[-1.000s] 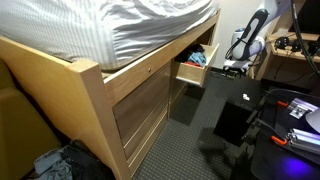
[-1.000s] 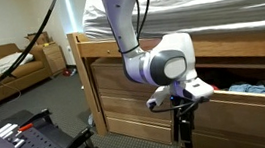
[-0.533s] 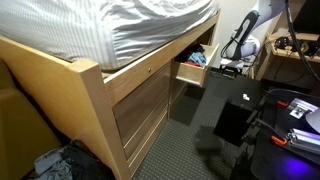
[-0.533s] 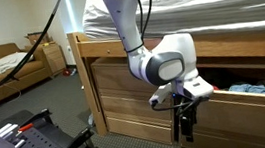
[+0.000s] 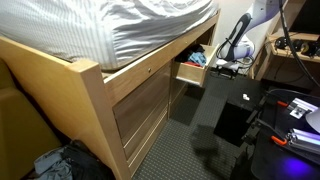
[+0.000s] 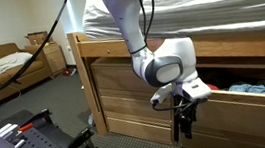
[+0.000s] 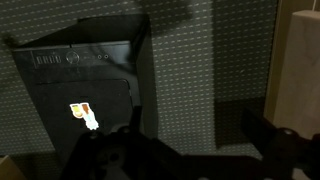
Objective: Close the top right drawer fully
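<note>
Your top right drawer stands pulled out from the light-wood bed frame, just under the striped bedding. Its front is well clear of the frame, and its inside can be partly seen in that exterior view. In an exterior view a bluish cloth shows inside the open drawer, but the picture's edge cuts the drawer off and the arm covers its near end. Your gripper hangs pointing down in front of the drawer. From this side its fingers overlap, so you cannot judge contact with the wood here. In the wrist view the fingers are dim shapes along the bottom edge. They look spread apart with nothing between them, over grey carpet and a black case bearing a small bright sticker. A strip of pale wood at the edge may be the drawer or the frame; you cannot tell which.
</note>
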Controlling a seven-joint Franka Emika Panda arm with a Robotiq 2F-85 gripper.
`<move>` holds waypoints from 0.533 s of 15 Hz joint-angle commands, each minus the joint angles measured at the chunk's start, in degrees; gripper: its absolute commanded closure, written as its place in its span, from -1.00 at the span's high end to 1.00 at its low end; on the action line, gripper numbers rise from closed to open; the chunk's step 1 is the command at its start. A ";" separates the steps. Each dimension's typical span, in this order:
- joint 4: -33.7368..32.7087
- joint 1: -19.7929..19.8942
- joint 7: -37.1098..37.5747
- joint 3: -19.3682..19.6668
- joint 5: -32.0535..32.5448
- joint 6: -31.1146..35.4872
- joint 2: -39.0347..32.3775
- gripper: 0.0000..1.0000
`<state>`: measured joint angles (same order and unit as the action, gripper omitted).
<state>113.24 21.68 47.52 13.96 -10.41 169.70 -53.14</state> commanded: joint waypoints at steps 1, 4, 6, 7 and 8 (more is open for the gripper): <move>-0.30 -1.35 -2.69 0.92 -3.65 -0.31 -0.38 1.00; -0.61 -0.65 -2.67 0.06 -4.80 1.58 -0.67 1.00; -4.06 1.40 -5.26 -3.65 -6.99 4.60 -1.61 1.00; -7.83 0.80 -6.15 -5.16 -7.49 5.51 -3.01 1.00; -11.55 -0.82 -6.42 -6.01 -7.68 5.38 -4.60 1.00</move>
<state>110.82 21.80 44.30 11.49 -15.51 173.58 -53.51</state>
